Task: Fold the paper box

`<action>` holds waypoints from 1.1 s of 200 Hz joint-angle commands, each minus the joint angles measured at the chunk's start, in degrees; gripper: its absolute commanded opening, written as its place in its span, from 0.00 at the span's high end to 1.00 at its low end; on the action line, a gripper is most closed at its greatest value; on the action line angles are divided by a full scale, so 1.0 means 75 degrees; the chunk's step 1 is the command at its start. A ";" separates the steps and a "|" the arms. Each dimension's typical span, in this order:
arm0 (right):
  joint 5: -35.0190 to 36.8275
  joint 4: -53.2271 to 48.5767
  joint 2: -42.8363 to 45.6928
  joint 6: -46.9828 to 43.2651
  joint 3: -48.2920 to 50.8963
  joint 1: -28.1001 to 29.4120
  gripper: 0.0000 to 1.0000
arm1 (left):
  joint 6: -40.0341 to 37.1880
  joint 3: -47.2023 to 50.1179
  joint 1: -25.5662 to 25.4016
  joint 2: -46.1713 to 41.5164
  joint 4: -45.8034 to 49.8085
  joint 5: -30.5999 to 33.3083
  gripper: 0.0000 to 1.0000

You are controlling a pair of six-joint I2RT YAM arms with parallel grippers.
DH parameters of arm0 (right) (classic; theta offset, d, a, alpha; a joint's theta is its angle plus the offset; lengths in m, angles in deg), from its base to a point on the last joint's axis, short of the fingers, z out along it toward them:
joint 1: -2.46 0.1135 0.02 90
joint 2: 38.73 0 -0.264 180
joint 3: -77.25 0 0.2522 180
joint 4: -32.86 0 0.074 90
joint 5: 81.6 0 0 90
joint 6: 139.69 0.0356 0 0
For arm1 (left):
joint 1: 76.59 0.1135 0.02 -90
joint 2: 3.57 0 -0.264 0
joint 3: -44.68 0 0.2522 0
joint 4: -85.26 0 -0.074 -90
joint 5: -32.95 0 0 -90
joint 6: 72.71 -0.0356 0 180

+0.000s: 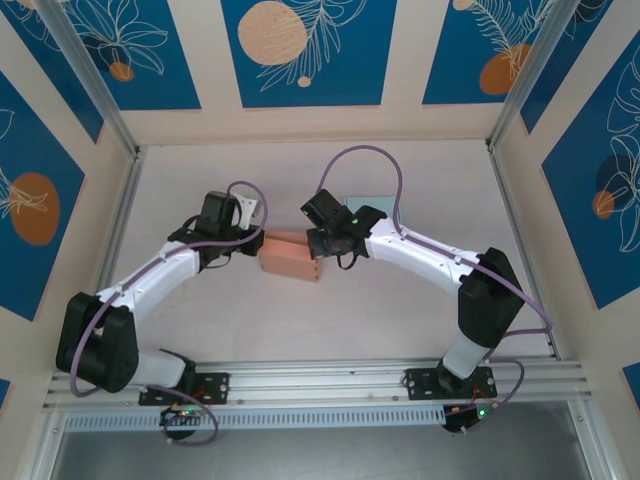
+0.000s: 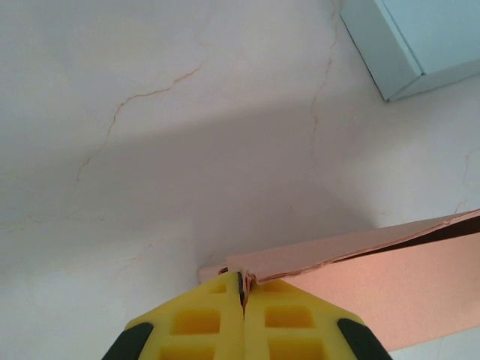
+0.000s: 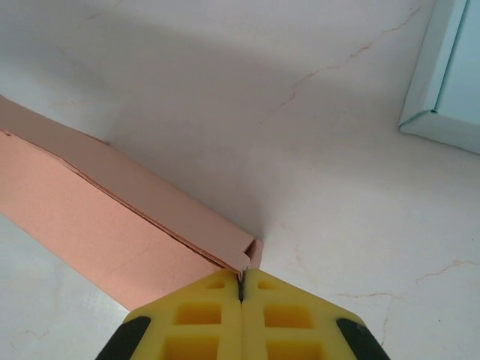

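Pink paper box (image 1: 290,259) mid-frame in top view | L gripper (image 2: 241,283) closed tight, pinching its left end | R gripper (image 3: 241,277) likewise, pinching right end | pale-blue box (image 2: 420,37) upper right

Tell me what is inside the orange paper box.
Only a dark slit shows under the top flap of the paper box; its walls cover the interior, so any contents are hidden. The left pincer and right pincer pinch its end corners.

Salmon-pink paper box (image 1: 290,258), pale-blue box (image 2: 435,30), white table (image 1: 400,320) w/ faint cracks, blue walls (image 1: 345,65) w/ orange circles.
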 commanded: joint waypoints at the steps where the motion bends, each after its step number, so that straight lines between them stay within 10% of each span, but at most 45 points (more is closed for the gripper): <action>1: -0.0057 0.0059 -0.0100 0.0483 -0.0257 0.0024 1.00 | 0.0343 0.0391 -0.0310 -0.0081 0.0094 0.0140 1.00; 128: -0.0032 0.0458 -0.0469 0.2395 -0.0331 0.0014 1.00 | 0.0680 0.1465 -0.1264 -0.0770 -0.0573 0.1645 1.00; 220: 0.1213 0.0460 -0.0457 0.1675 -0.0730 0.0520 1.00 | 0.0998 0.2097 -0.1592 -0.1699 -0.1786 0.2277 1.00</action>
